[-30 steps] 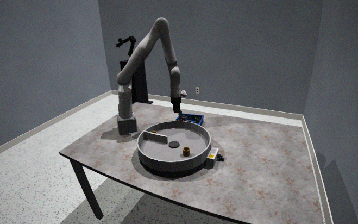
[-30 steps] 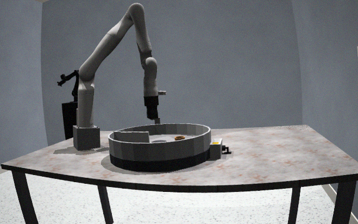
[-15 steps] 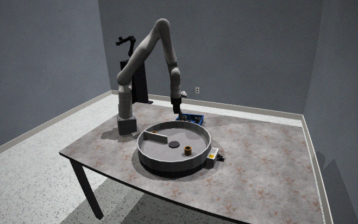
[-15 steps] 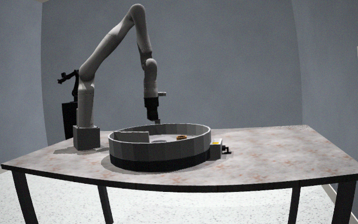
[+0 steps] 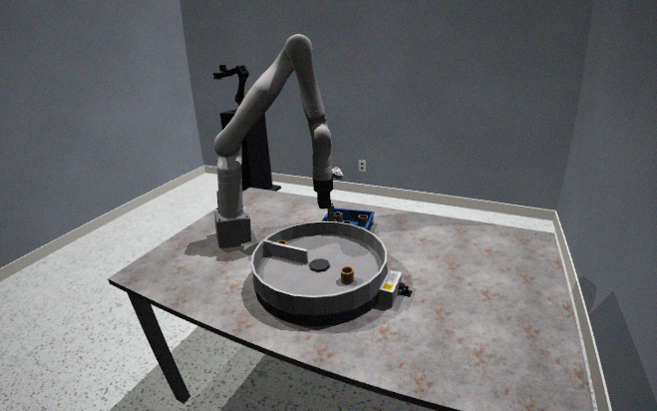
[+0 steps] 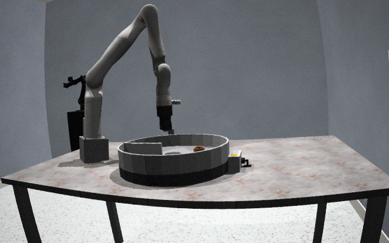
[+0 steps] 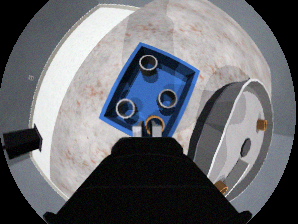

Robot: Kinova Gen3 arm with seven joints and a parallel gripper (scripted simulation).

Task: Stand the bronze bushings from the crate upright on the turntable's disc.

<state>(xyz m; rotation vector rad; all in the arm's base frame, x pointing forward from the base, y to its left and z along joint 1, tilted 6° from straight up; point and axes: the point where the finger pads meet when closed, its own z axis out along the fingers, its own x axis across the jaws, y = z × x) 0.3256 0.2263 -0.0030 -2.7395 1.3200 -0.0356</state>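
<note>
The blue crate (image 7: pixel 149 90) (image 5: pixel 349 217) sits behind the turntable. It holds three steel bushings (image 7: pixel 148 66) (image 7: pixel 168 99) (image 7: pixel 124 108) and one bronze bushing (image 7: pixel 156 123) at its near edge. My gripper (image 7: pixel 146 126) (image 5: pixel 329 205) hangs just above the crate beside the bronze bushing, fingers partly open with nothing between them. Two bronze bushings stand upright on the turntable's disc: one to the right of the dark hub (image 5: pixel 319 264), at the front (image 5: pixel 347 274), and one behind the grey fence (image 5: pixel 281 241). In the exterior view the gripper (image 6: pixel 169 131) is behind the rim.
The turntable (image 5: pixel 319 270) has a tall grey rim and a straight fence (image 5: pixel 284 250) across its left part. A small control box (image 5: pixel 390 287) with a yellow label sits at its right side. The arm's base (image 5: pixel 231 226) stands to the left.
</note>
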